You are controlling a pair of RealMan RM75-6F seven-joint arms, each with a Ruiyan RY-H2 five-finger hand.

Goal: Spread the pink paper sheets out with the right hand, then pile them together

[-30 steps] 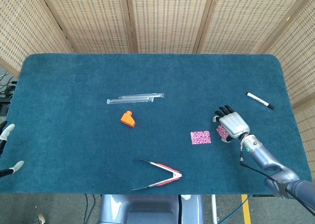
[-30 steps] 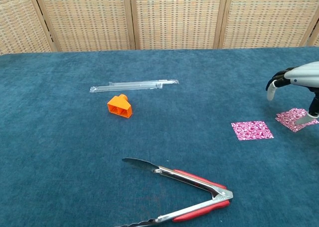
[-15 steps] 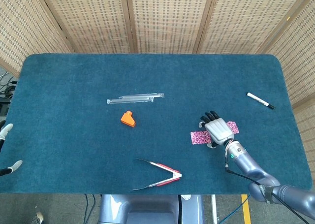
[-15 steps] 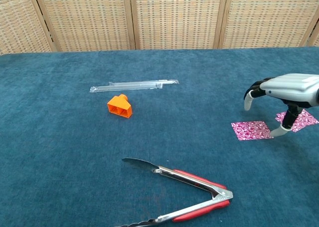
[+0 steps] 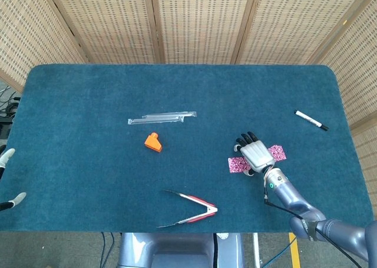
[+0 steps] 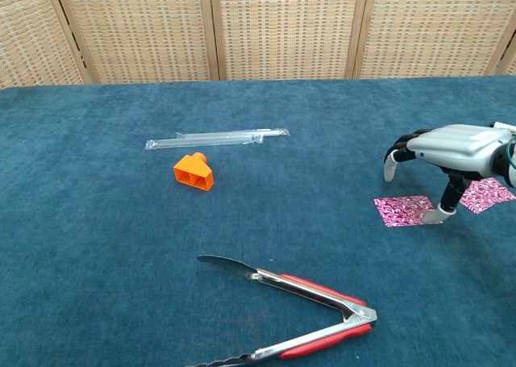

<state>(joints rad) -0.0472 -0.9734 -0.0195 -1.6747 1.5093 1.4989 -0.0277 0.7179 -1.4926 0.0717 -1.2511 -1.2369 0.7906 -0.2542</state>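
Spread: done, two pink sheets lay apart, right of frame centre | Your right hand hovered over the nearer sheet, fingers loosely arched, thumb tip touching its edge, gripping nothing | Pile: left, you hadn't stacked them.

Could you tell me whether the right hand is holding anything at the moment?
Nothing is held; the right hand only presses its thumb on the near pink sheet's right edge.

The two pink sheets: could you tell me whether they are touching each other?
Apart. The chest view shows blue cloth between the left sheet and the right sheet, with the right hand above the gap.
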